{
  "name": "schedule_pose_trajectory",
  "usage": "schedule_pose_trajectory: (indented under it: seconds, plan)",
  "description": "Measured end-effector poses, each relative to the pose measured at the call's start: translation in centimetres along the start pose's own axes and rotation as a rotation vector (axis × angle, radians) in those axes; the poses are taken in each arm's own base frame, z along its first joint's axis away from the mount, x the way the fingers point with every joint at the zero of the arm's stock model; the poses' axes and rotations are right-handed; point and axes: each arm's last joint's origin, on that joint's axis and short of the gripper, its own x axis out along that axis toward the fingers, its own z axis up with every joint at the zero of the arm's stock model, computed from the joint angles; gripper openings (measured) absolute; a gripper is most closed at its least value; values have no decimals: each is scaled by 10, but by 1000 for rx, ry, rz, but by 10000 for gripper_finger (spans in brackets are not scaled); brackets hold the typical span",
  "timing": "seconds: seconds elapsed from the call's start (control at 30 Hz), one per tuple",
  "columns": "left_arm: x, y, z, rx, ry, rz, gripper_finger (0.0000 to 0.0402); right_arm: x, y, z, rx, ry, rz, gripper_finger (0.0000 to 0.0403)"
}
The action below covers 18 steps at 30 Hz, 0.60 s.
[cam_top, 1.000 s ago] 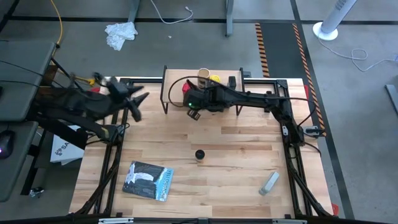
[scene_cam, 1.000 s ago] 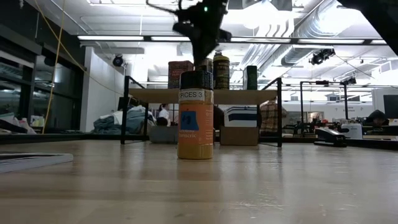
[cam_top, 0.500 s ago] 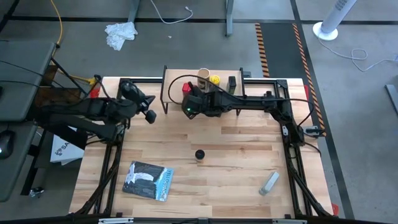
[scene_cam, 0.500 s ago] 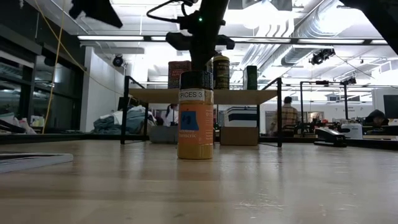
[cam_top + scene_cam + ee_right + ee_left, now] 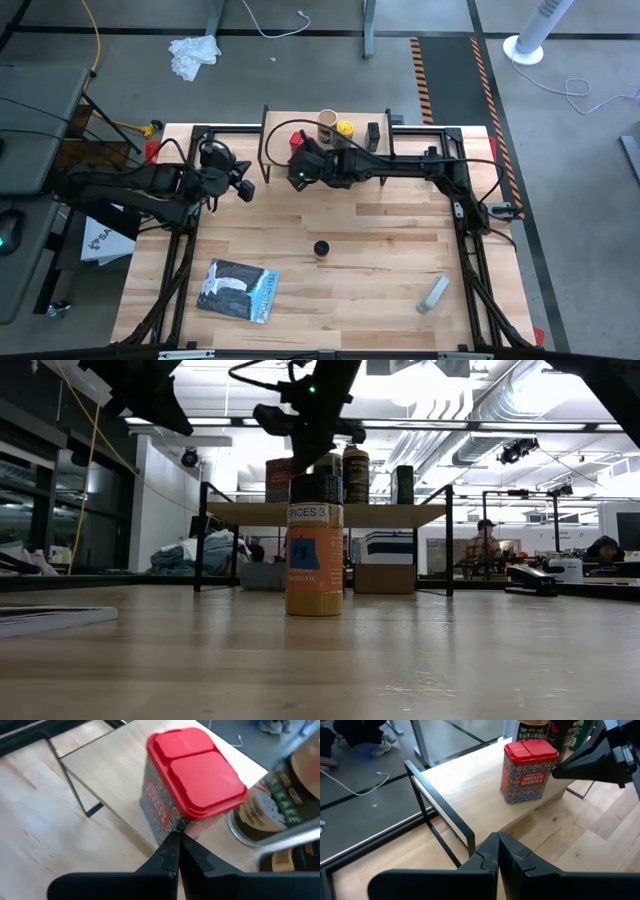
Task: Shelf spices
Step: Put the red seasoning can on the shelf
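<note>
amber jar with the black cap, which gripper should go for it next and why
Probably the left gripper: it is shut, empty and free beside the shelf. The amber jar stands alone mid-table, the only spice off the shelf. The right gripper, shut, sits by the red tin on the shelf.

Light wood table (image 5: 380,250). Landmark: shelf (image 5: 325,140), standing on the table's far edge, centre. Directly on the table: amber jar (image 5: 321,248) with black cap, upright, well in front of the shelf; flat blue-grey case (image 5: 238,290), front-left of the shelf; small grey bar (image 5: 433,294), front-right. On the shelf plank: red tin (image 5: 528,771), tan cylinder (image 5: 327,123), yellow jar (image 5: 345,128), black tin (image 5: 373,131).
</note>
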Motion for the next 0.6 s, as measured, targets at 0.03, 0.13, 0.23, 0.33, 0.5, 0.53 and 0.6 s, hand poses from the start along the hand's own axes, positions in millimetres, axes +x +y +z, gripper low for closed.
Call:
schedule_pose_trajectory:
  seconds: [0.03, 0.13, 0.23, 0.33, 0.5, 0.53, 0.6]
  plan:
    - [0, 0, 0, 0, -1, 2, 0, 0, 0, 1, 1, -6, 5, 0]
    - [0, 0, 0, 1, -3, 6, 0, 1, 2, 6, 34, -41, 31, 0]
    - [0, 1, 0, 1, -12, 20, 0, 4, 1, 16, 58, -97, 80, 0]
    - [0, 1, 1, 2, -22, 35, 0, 8, -2, 26, 73, -149, 112, 0]
    - [0, 1, 1, 13, -29, 44, 0, 17, -12, 36, 84, -162, 170, 0]
    - [0, 2, 1, 16, -29, 43, 0, 18, -13, 37, 66, -162, 201, 0]
    - [-2, 3, 2, 10, -34, 40, 0, 12, -11, 38, -2, -151, 267, 0]
